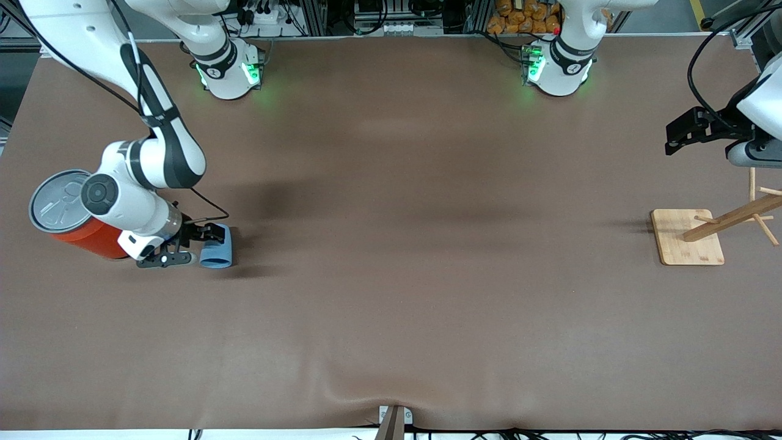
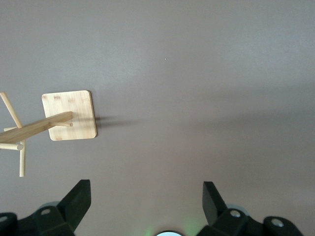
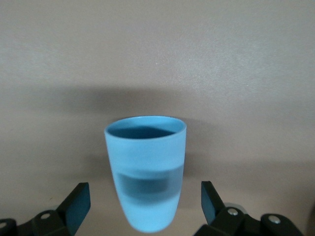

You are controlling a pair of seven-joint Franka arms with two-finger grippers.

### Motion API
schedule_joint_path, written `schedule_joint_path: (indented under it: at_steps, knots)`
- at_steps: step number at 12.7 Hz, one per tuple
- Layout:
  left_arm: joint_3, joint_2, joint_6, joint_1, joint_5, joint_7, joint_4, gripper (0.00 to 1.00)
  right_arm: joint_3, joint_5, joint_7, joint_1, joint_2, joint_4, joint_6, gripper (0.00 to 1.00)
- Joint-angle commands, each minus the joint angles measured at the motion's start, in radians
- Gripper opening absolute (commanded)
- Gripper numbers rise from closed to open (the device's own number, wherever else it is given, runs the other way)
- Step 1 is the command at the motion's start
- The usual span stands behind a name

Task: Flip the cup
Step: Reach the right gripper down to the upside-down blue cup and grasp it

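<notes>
- Low over the table's right-arm end, the right gripper (image 1: 204, 246) is spread, fingers still above the cup (image 1: 216, 247), not pinching.
- Cup lies on its side beside the orange can (image 1: 76, 223).
- Left gripper (image 2: 145, 201) waits, spread, near the wooden rack (image 1: 693, 235).

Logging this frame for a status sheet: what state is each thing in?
cup: on the table, below the open fingers, ungripped.
right claw: open, above the cup.
left claw: open, empty, waiting above the table near the wooden rack.
orange can: lid on, beside the right arm.
</notes>
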Motion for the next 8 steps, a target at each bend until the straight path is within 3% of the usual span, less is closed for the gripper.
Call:
schedule_joint_path:
  at_steps: [1,4,5,6,7,8]
  knots:
    - [0.0,0.006,0.003,0.003,-0.014,-0.004,0.011,1.0,0.002,-0.002,-0.03,-0.004,0.03,-0.013,0.062,1.0]
    - [0.0,0.01,0.003,0.003,-0.012,-0.005,0.011,1.0,0.002,-0.002,-0.03,-0.004,0.072,-0.037,0.154,1.0]
    - [0.0,0.01,0.003,0.003,-0.012,-0.004,0.011,1.0,0.003,-0.002,-0.042,0.0,0.072,-0.036,0.152,0.56]
    - [0.0,0.01,0.003,0.003,-0.012,-0.004,0.013,1.0,0.003,-0.002,-0.05,0.003,0.069,-0.033,0.146,0.19]
    - [0.0,0.01,0.003,0.003,-0.012,-0.004,0.011,1.0,0.003,-0.002,-0.048,0.003,0.067,-0.031,0.145,0.0]
    - [0.0,0.01,0.003,0.003,-0.012,-0.005,0.011,1.0,0.003,-0.001,-0.047,0.003,0.064,-0.027,0.142,0.0]
